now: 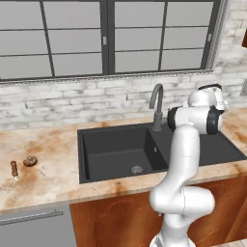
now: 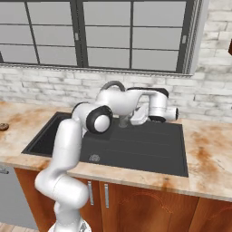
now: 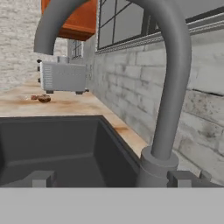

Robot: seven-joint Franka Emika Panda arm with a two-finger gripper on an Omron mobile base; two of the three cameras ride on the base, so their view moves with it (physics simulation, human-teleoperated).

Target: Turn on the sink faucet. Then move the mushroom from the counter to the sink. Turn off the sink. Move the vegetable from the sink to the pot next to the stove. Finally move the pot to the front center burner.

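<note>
The sink faucet is not on yet — your tool sits released beside it, so push its lever next.

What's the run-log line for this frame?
stage: reaching faucet | gripper: open, at sink faucet base | mushroom: on counter | sink: no water visible

Arm raised over sink, hand beside faucet.
Mushroom and dark stick lie on counter, well apart from the hand.
</note>
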